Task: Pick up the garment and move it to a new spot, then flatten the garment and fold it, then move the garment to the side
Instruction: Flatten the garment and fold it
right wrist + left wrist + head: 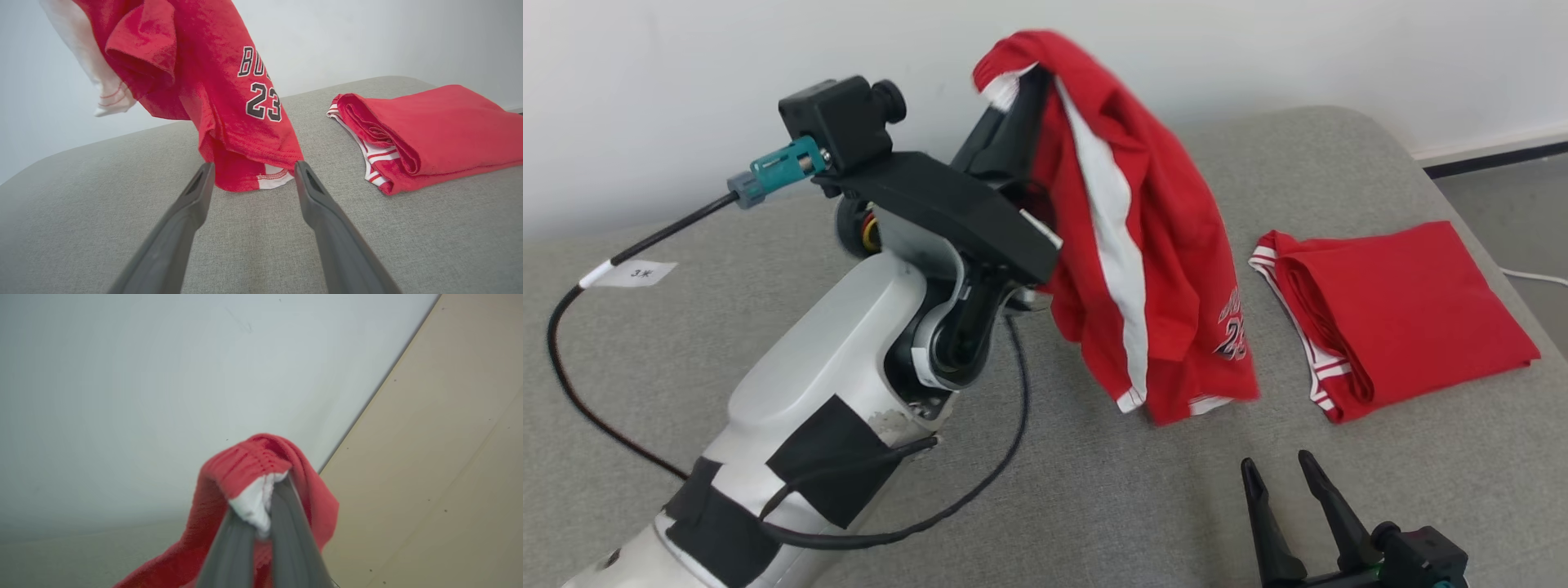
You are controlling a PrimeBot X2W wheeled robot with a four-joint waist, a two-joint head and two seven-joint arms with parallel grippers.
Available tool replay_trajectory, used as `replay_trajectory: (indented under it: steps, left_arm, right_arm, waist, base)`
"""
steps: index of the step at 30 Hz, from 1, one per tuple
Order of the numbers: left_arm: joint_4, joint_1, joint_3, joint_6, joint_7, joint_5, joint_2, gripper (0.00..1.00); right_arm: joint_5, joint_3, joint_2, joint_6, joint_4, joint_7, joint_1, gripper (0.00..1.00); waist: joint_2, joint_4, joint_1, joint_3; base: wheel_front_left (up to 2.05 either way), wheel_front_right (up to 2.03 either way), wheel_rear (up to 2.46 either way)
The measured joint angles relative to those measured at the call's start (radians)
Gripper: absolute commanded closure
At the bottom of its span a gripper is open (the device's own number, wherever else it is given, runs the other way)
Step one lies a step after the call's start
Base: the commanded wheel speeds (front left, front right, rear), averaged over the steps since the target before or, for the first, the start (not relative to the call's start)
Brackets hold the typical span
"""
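Note:
A red garment (1152,245) with white side stripes and a "23" print hangs in the air, its lower hem just above the grey cushion (1054,506). My left gripper (1021,82) is raised high and shut on the garment's waistband. In the left wrist view the two fingers pinch a fold of red and white garment (253,486) cloth. The same garment (229,102) hangs in front of my right gripper (253,171), which is open with nothing between its fingers. In the head view the right gripper (1282,465) stands low at the bottom right, just short of the hem.
A second red garment (1396,310), folded, lies on the right part of the cushion, also seen as a folded garment (425,130) in the right wrist view. A black cable (588,392) loops beside my left arm. A white wall (686,73) stands behind; floor (1519,196) lies at far right.

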Motion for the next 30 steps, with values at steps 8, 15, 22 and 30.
replay_trajectory:
  steps: [8, 15, 22, 30]
  left_arm:
    - [0.234, 0.205, -0.038, 0.157, 0.042, 0.022, 0.130, 1.00]
    - [0.314, 0.349, -0.044, 0.173, 0.065, -0.017, 0.170, 1.00]
    - [0.339, 0.398, -0.053, 0.174, 0.055, -0.018, 0.186, 1.00]
    - [0.310, 0.412, -0.116, 0.118, 0.000, 0.071, 0.228, 0.00]
  right_arm:
    - [0.004, 0.022, 0.008, 0.000, 0.006, -0.004, -0.004, 0.00]
    - [0.006, 0.019, 0.009, 0.000, 0.010, -0.005, -0.005, 0.00]
    - [0.010, 0.023, 0.011, 0.000, 0.014, -0.005, -0.006, 0.00]
    - [0.012, 0.026, 0.014, 0.000, 0.024, -0.008, -0.006, 0.00]
  waist:
    - [0.0000, 0.052, 0.0000, -0.013]
    - [0.0000, 0.104, 0.0000, -0.013]
    - [-0.0001, 0.143, 0.0000, -0.014]
    - [-0.0001, 0.148, 0.0000, -0.032]
  base:
    - [0.00, 0.00, 0.00]
    - [0.00, 0.00, 0.00]
    - [0.00, 0.00, 0.00]
    - [0.00, 0.00, 0.00]
